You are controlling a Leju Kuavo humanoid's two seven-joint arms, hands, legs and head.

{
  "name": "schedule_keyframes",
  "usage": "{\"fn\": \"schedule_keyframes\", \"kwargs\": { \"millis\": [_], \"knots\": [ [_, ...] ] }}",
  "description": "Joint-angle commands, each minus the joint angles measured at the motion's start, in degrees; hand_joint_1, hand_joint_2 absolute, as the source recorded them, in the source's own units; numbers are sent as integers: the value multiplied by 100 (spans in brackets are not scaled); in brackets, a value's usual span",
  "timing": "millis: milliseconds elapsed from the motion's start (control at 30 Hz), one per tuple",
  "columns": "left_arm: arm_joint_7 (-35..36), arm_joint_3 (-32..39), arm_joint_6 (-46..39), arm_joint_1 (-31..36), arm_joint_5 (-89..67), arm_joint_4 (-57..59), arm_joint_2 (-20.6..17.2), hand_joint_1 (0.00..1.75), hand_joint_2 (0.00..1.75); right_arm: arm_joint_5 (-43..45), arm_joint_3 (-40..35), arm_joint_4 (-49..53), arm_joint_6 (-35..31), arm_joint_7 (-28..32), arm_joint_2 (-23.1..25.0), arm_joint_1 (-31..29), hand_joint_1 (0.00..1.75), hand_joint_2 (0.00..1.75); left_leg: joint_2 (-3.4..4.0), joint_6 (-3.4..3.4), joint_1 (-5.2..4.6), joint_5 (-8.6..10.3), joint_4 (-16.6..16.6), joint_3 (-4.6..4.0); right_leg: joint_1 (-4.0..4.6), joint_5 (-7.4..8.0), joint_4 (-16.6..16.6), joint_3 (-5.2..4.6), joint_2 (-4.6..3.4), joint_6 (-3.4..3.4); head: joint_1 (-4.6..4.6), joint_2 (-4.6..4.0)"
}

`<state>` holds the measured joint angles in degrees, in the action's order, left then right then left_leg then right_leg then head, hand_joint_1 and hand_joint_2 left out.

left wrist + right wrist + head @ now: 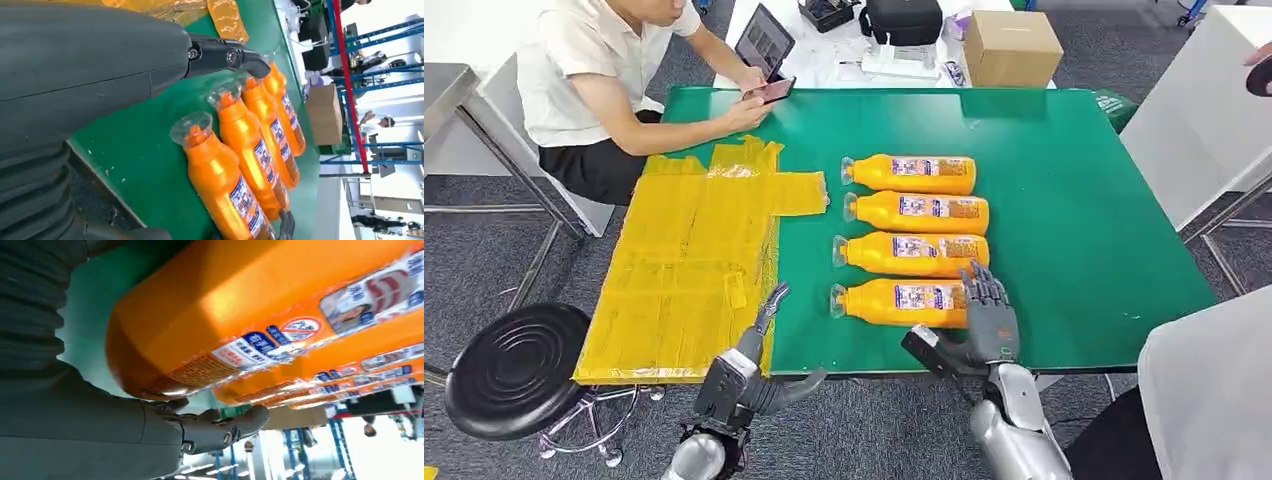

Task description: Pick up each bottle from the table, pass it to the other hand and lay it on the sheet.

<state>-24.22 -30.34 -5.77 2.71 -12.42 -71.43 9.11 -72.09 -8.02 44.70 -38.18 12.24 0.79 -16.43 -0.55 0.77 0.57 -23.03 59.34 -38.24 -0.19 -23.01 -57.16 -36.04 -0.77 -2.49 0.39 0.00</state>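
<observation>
Several orange bottles lie side by side on the green table [1064, 200], caps pointing toward the yellow sheet [684, 270]. My right hand [984, 325] is at the base end of the nearest bottle [902, 302], fingers upright beside it and thumb spread toward the table's front edge. In the right wrist view that bottle [240, 305] is very close, with the thumb [225, 427] beside it and not closed on it. My left hand [749, 370] is open at the front edge beside the sheet, holding nothing. From the left wrist, the nearest bottle [225, 185] lies beyond my left hand [100, 75].
A person [594, 80] sits at the table's far left corner holding a phone [769, 92]. A black stool [514, 365] stands at front left. A cardboard box [1012, 47] sits beyond the far edge. Someone in white [1209, 390] stands at front right.
</observation>
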Motion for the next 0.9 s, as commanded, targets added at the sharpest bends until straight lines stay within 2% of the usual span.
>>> {"fn": "schedule_keyframes", "kwargs": {
  "millis": [33,333,400,433,467,900],
  "knots": [
    [-21,-252,53,278,56,354,-91,0,175,131,-581,-1232,155,-144,-243,-549,0,175,-3,-2,0,-3,-6,22,2,-4,6,24,9,4,0,0],
    [-43,-336,77,316,124,284,-97,0,175,-52,-880,-1621,283,-383,-256,-862,0,175,0,-2,-2,-3,-11,56,0,-5,9,51,15,6,0,0],
    [-38,-358,81,327,141,275,-110,0,175,-4,-965,-1732,618,-353,-244,-933,0,175,3,-2,-2,-4,-10,56,0,-5,8,50,11,6,0,0],
    [-38,-372,86,323,143,261,-121,0,175,34,-992,-1748,729,-344,-246,-925,140,175,3,-1,0,-3,-7,51,2,-2,7,45,9,5,0,0],
    [-31,-384,90,318,153,246,-130,0,175,126,-1015,-1755,901,-328,-253,-906,173,175,1,-1,1,-2,-5,47,2,0,6,43,9,3,0,0],
    [2,-397,108,328,196,234,-144,0,175,275,-1150,-1805,977,-312,-293,-759,175,175,-17,-1,0,-3,-23,107,3,-8,23,103,32,10,0,0]
  ]
}}
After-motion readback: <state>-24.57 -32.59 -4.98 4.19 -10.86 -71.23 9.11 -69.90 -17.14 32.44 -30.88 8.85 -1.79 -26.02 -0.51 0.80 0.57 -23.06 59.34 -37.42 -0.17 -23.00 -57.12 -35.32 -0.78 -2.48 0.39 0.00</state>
